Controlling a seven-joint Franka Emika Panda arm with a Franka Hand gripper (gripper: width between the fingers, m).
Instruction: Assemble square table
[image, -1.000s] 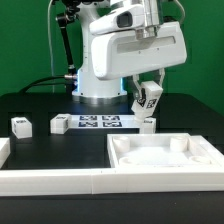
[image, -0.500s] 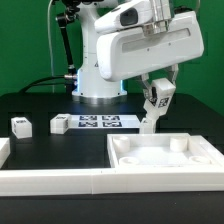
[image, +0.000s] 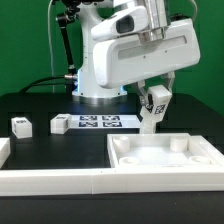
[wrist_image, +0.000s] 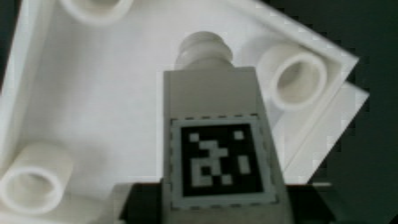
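Observation:
The white square tabletop (image: 165, 160) lies rim-up at the front of the exterior view's right, with round leg sockets in its corners. My gripper (image: 154, 97) is shut on a white tagged leg (image: 152, 108) and holds it tilted above the slab's far edge. In the wrist view the leg (wrist_image: 217, 140) fills the middle, its screw tip (wrist_image: 208, 47) pointing over the tabletop (wrist_image: 107, 90) near a corner socket (wrist_image: 299, 70). Two more legs (image: 21, 125) (image: 60, 124) lie on the black table at the exterior view's left.
The marker board (image: 100, 122) lies flat in front of the robot base. A long white barrier rail (image: 55, 180) runs along the front, passing along the tabletop's front side. A short white piece (image: 4, 150) sits at the far left edge.
The arm has carried the held leg a little toward the exterior view's right and slightly down, closer over the tabletop's far edge. The grip is unchanged.

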